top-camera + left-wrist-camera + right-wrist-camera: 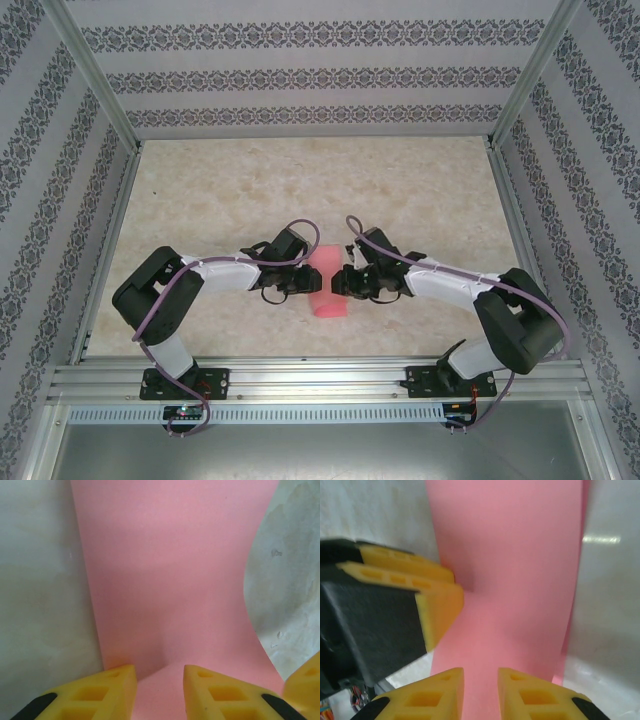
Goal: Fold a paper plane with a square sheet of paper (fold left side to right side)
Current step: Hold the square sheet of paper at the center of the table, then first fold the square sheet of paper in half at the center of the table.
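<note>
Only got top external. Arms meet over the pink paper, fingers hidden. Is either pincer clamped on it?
Observer: Left wrist view says no. The left pincer has its fingers apart, and the paper shows through the gap.
Operator: Right one?
Observer: The right pincer also shows a gap, with paper under it.
Operator: Paper lying flat?
Observer: Doubtful. In the left wrist view its right edge curves instead of running straight.
</note>
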`<state>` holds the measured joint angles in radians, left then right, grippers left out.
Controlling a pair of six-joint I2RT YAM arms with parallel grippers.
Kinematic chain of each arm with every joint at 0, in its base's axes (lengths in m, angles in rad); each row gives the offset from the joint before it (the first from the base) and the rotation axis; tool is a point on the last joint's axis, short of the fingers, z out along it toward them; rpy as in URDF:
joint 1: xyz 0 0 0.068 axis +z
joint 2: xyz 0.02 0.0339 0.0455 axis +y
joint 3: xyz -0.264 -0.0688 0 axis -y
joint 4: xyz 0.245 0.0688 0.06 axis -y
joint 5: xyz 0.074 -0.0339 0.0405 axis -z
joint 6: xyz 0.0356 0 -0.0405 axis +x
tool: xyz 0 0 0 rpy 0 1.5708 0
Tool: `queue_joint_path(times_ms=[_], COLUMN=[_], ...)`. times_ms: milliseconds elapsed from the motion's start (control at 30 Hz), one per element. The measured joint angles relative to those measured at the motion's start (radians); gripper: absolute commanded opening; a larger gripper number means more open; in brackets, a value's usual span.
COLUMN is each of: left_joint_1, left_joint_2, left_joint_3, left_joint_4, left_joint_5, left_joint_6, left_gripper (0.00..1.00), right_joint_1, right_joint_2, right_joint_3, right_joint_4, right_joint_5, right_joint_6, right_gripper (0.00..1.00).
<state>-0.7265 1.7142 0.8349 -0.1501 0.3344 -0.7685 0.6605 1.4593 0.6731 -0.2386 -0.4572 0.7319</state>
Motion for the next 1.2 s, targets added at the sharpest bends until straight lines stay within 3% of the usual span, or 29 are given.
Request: queue_joint_path(times_ms=[367, 833, 1200], left_joint_1=[0.0, 0.0, 0.052], left_joint_2=[0.0, -0.001, -0.001], left_joint_3=[0.0, 0.019, 0.028], left_joint_4=[0.0, -0.013, -0.01], left_joint_5=[0.0, 0.0, 0.03], left_joint_6=[0.0, 0.0, -0.008], left_gripper=[0.33, 0.39, 0.37], right_joint_1=[0.018, 0.027, 0.034], right_joint_2=[0.098, 0.109, 0.124], right_joint_3=[-0.028, -0.02, -0.009], right_joint_4=[0.03, 0.024, 0.026], right_joint_5=[0.019, 0.031, 0.038], right_joint_6=[0.015, 0.006, 0.006], right_gripper=[0.23, 0.21, 0.2])
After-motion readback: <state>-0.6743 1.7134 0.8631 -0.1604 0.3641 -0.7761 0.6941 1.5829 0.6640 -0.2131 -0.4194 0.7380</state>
